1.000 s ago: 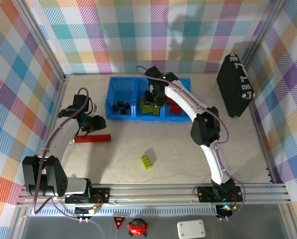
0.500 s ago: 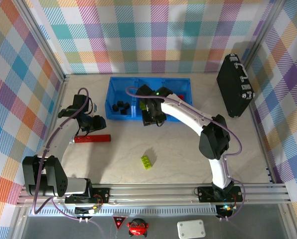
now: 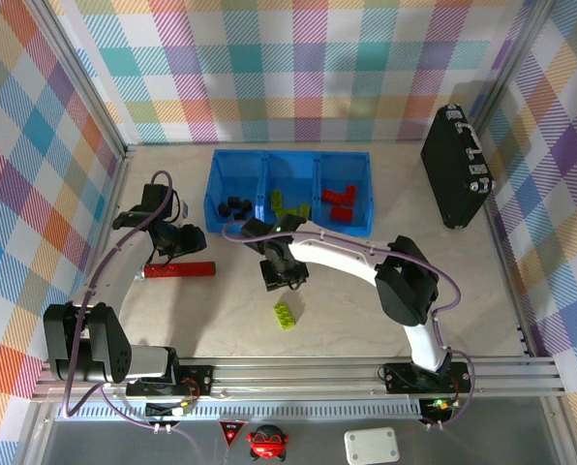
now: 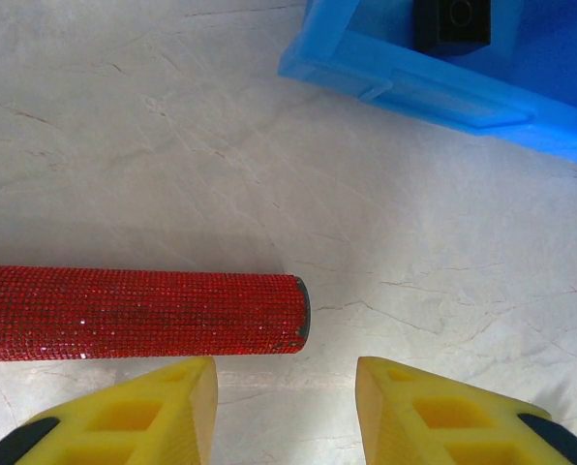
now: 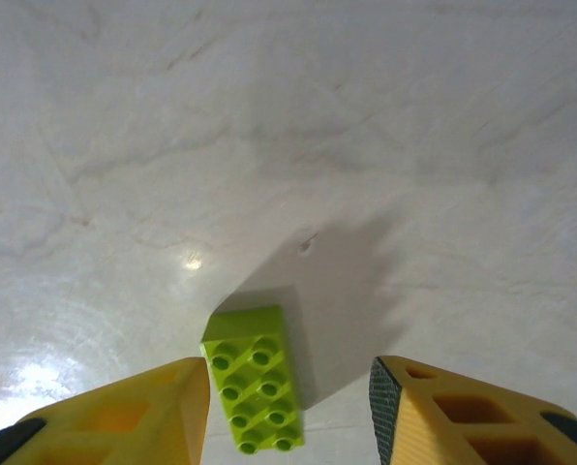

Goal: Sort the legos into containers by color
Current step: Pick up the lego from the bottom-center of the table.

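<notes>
Top external: left gripper (image 3: 187, 237), narrowly parted, empty, beside red bar (image 3: 179, 269). Right gripper (image 3: 277, 276), parted, empty, now away from containers (image 3: 290, 154), down over table near loose lime-green lego (image 3: 286, 315). Risk: brick off-centre and skewed between fingers, liable to twist or skid aside on closing.

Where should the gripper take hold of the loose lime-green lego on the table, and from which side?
Probably best: grip the lime-green lego across its two long sides, coming down from above. It lies flat, studs up, on the table, with both long sides free.
</notes>
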